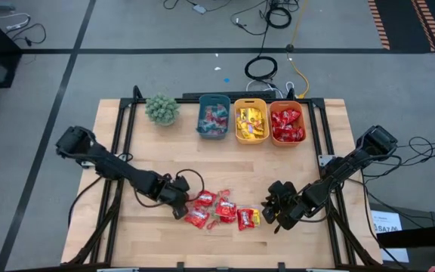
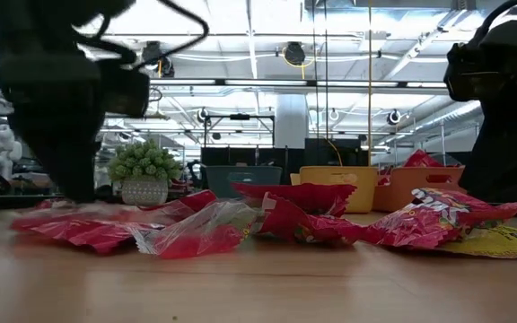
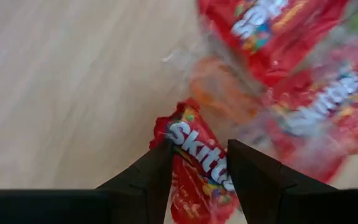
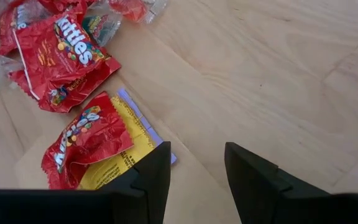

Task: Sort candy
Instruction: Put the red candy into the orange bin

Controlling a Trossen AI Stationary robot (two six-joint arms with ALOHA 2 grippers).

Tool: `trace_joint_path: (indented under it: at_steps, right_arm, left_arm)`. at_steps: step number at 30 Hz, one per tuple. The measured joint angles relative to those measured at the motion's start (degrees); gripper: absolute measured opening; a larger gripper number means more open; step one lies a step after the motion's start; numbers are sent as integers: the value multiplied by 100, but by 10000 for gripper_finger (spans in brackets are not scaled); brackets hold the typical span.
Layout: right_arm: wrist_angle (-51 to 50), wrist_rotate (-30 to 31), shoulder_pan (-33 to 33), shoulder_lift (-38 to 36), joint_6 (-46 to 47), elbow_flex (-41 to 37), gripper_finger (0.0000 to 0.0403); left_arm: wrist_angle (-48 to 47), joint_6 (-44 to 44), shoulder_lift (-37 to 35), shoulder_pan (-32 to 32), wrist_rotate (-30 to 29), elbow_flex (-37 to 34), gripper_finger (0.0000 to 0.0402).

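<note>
A red candy packet (image 3: 197,168) is between the open fingers of the left pincer (image 3: 199,171) at the lower centre of the tabletop (image 1: 127,234) — the right pincer (image 4: 196,168) is held released, beside the candy pile (image 1: 221,211).

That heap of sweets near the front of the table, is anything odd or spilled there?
Nothing is damaged. The loose red Skittles packets lie overlapping and crumpled, unsorted, while the teal bin, yellow bin and orange bin already hold candy. One yellow packet lies half under a red one.
</note>
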Motion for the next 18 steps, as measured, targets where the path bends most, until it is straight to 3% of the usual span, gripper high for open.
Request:
trace_joint_path:
  at_steps: [5, 10, 18]
  right_arm:
    - [-31, -2, 0, 0, -11, 0, 141]
    - [-26, -1, 0, 0, -136, 0, 141]
    - [-13, 0, 0, 0, -185, 0, 141]
  left_arm:
    - [12, -526, 240, -1, 120, 30, 132]
    - [-457, -580, -113, -4, 190, 188, 26]
    - [-1105, -653, -939, 235, -346, 590, 19]
